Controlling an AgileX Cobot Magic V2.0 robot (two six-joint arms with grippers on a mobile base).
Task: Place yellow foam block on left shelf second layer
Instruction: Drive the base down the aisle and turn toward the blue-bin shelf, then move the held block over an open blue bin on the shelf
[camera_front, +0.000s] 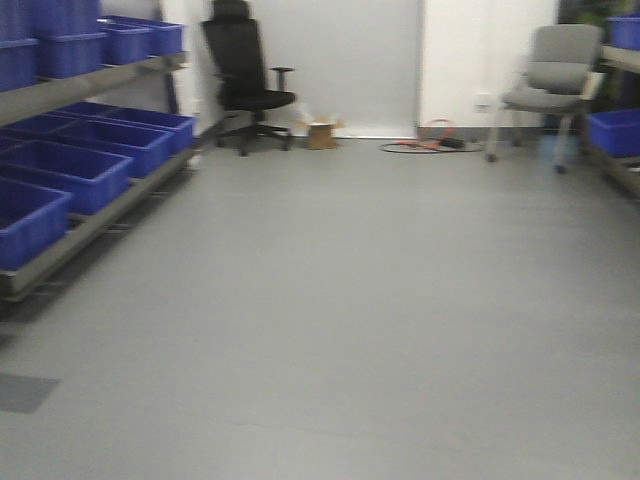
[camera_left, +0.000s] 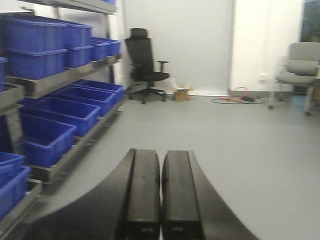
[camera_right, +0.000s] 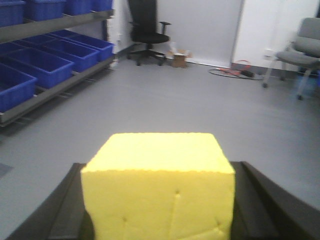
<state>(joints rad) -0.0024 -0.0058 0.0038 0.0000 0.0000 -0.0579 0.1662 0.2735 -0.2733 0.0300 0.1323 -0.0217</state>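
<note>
The yellow foam block fills the lower middle of the right wrist view. My right gripper is shut on it, with a black finger against each side. In the left wrist view my left gripper is shut, its two black fingers pressed together with nothing between them. The left shelf runs along the left wall and carries several blue bins on its layers. It also shows as the shelf in the left wrist view and the shelf in the right wrist view. Neither gripper shows in the front view.
Grey floor stretches ahead. A black office chair, a small cardboard box and cables lie at the back wall. At right stand a grey chair and another shelf with a blue bin.
</note>
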